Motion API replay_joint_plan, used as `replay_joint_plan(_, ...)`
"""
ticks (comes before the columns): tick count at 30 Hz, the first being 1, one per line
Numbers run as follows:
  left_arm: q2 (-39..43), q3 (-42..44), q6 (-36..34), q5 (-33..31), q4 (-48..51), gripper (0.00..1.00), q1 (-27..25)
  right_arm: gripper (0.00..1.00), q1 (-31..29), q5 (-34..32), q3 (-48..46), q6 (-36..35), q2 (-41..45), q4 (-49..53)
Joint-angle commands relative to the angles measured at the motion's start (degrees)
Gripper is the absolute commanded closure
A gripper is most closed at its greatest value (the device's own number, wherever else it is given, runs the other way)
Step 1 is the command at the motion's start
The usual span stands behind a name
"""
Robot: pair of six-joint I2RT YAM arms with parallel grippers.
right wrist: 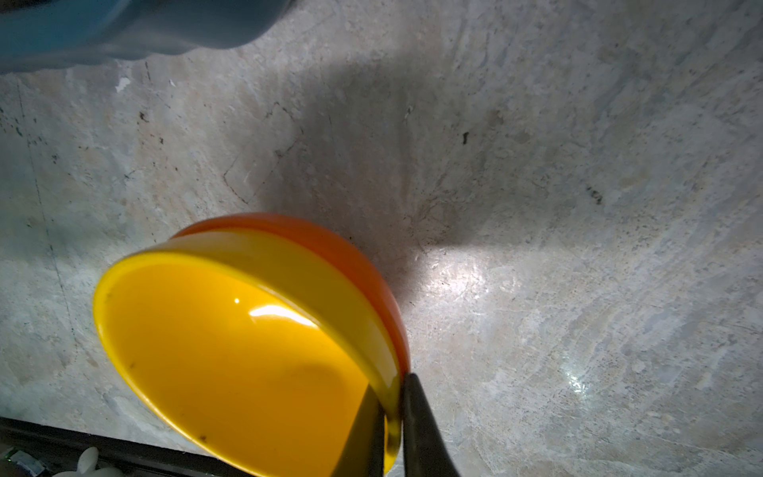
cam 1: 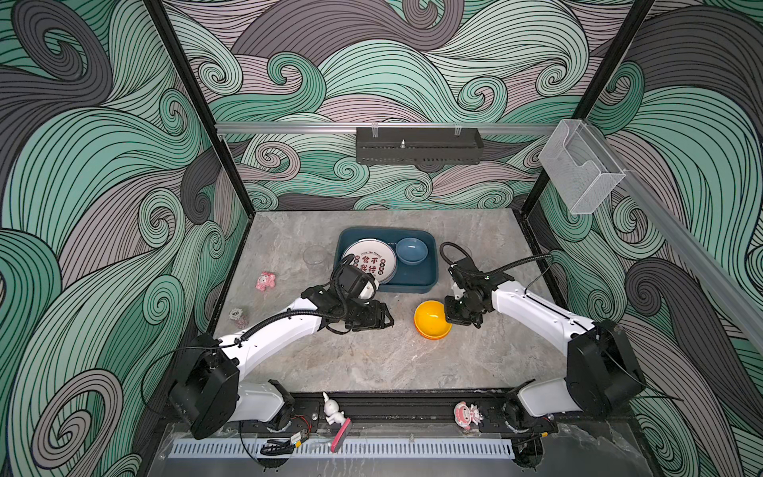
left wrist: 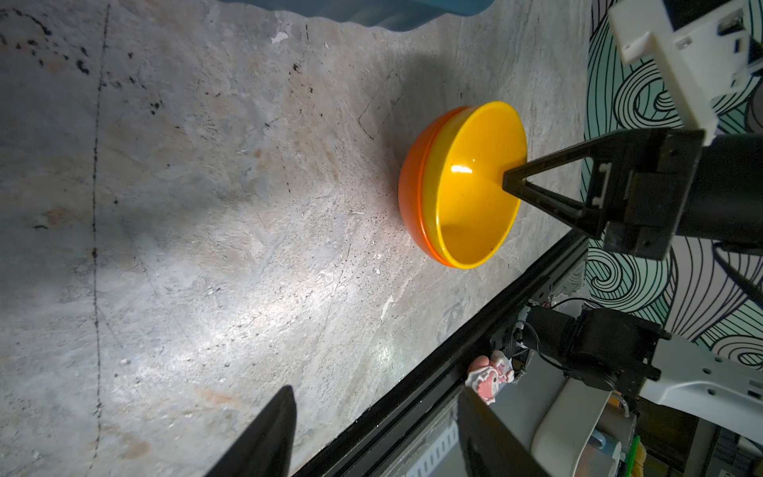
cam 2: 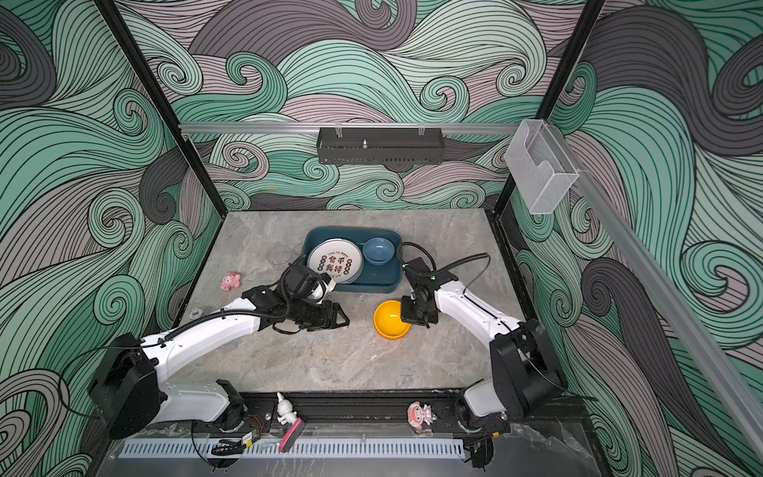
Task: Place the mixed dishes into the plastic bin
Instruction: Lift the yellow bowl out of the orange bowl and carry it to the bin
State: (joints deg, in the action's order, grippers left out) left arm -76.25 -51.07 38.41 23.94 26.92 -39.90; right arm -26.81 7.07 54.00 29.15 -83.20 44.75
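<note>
The right gripper (right wrist: 392, 388) pinches the rim of the yellow bowl (cam 1: 429, 316) (nested in the orange bowl (right wrist: 351, 256), on the table (cam 1: 371, 363)) — the plastic bin (cam 1: 413, 276) lies just behind, slightly left — while the left gripper (cam 1: 387, 317) waits beside with jaws spread, empty.
</note>
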Motion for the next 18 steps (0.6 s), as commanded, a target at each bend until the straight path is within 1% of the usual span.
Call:
replay_joint_plan(1,1.15,0.31,0.51,-0.91,-0.64,0.35,-0.53,0.9,-0.62,-3.17,1.66,-0.68,0.27,2.47)
replay_joint_plan(6,1.12,0.6,0.65,-0.87,-0.78,0.36,-0.52,0.93,-1.04,-4.2,2.78,-1.29,1.43,4.01)
replay_joint_plan(18,2.83,1.29,1.05,-1.66,-0.78,0.36,-0.53,0.96,-1.32,-4.6,6.1,-2.23,4.09,7.23)
